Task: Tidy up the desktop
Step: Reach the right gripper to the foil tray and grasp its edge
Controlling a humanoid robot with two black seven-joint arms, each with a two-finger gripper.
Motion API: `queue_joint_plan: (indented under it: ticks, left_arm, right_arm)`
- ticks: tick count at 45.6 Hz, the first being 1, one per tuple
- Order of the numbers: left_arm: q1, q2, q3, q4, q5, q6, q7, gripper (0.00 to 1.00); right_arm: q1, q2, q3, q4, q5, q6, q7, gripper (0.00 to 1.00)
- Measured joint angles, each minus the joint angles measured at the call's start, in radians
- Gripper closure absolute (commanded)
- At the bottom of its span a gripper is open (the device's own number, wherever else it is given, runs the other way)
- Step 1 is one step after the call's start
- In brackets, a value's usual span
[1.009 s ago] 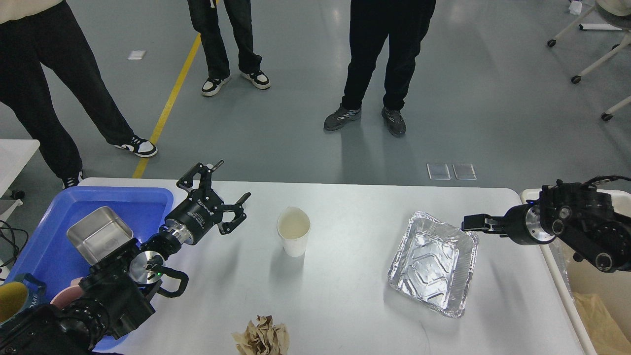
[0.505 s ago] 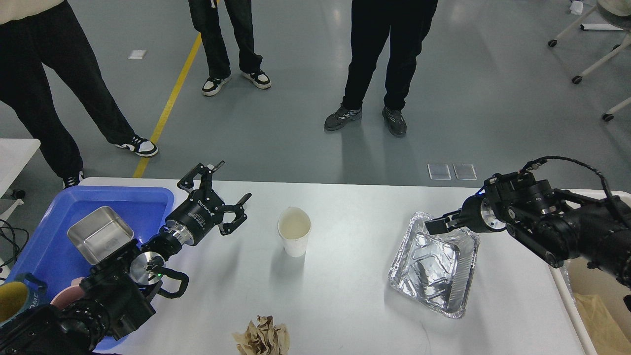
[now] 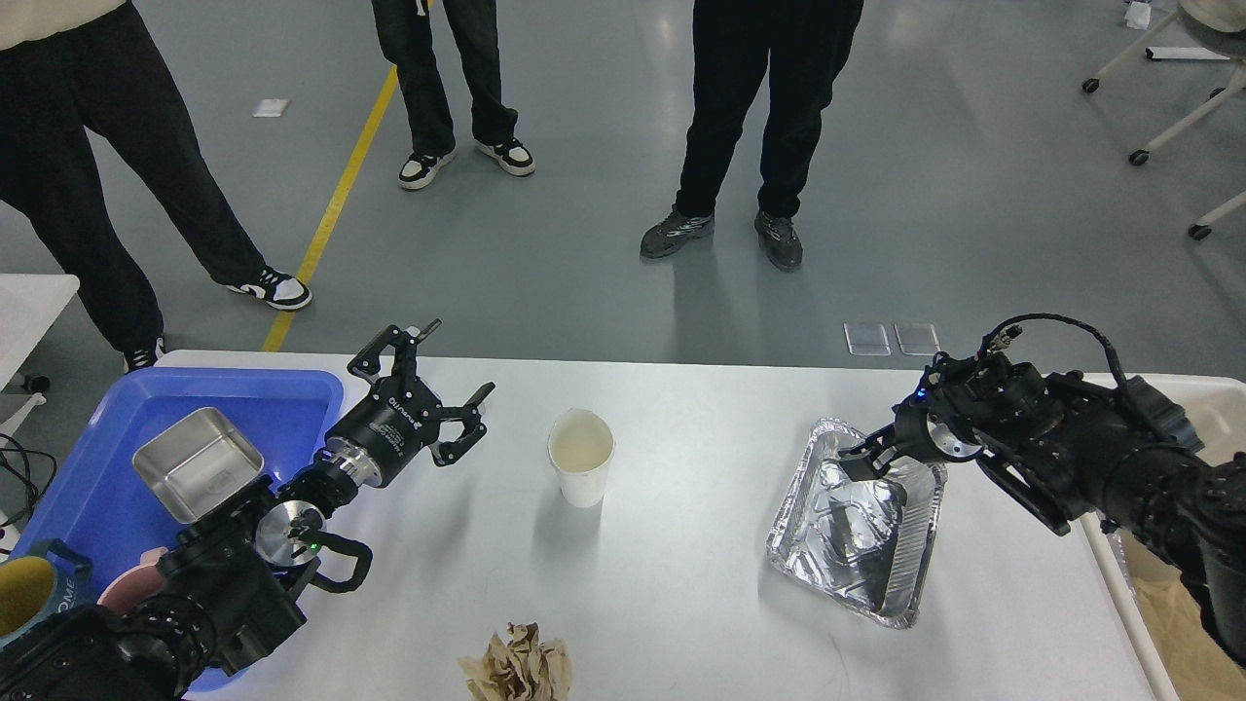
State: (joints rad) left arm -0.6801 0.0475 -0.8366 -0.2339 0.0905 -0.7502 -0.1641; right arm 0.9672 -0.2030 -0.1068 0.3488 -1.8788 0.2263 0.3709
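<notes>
Inside blue tray (image 3: pixel 292 389): steel tin (image 3: pixel 198 462)

Grey glossy floor (image 3: pixel 584 273) catching soft overhead glare at twelve o'clock. Yellow line (image 3: pixel 331 209) running off toward eleven. Three standing people's legs (image 3: pixel 750 107) across the top. White wheeled chair legs (image 3: pixel 1183 117) at two o'clock.

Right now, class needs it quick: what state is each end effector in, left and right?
Left end effector: open, empty, above the desktop beside the blue tray.
Right end effector: over the foil tray; open or closed cannot be told.
</notes>
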Motion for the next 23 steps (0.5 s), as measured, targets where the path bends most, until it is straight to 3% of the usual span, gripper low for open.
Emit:
queue_joint_plan:
  ticks: [15,23]
  left_arm:
    - [0.004,0.0,-0.001,-0.002,0.0,-0.001,0.0,0.04]
    - [0.004,0.0,-0.001,-0.002,0.0,-0.001,0.0,0.04]
  right_arm:
    - [0.001,0.033,-0.078,-0.061,0.0,-0.021,0.011,0.38]
    - [-0.001,0.034,-0.109,-0.071,0.001,-0.031,0.014,0.42]
